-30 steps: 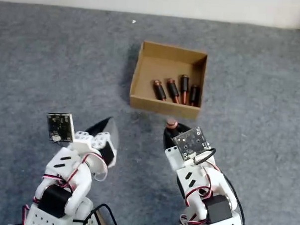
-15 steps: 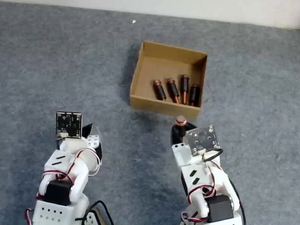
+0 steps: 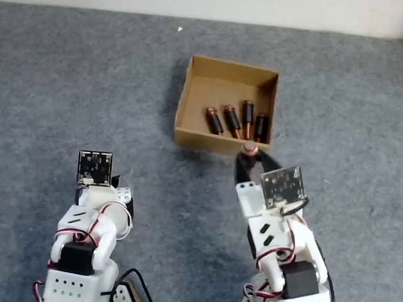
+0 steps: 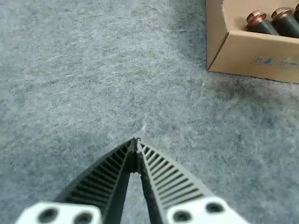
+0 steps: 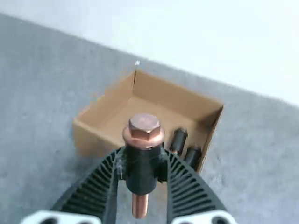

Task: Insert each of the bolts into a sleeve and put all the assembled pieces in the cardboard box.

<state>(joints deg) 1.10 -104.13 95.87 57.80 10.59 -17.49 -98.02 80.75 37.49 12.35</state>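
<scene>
Assembly, bolt (image 5: 143,128) seated in black sleeve (image 5: 140,171): upright, clamped in right gripper (image 5: 141,156), just beside near wall of cardboard box (image 3: 215,139). Box contents: four assembled pieces (image 3: 231,119), side by side. Left gripper (image 4: 136,145): clenched, empty, over grey carpet (image 4: 70,70), apart from box.

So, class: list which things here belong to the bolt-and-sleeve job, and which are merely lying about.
Job: cardboard box; four assembled pieces inside it; a fifth assembled piece in the right hand; the shut, empty left hand.
Just there: grey carpet; white wall.
</scene>
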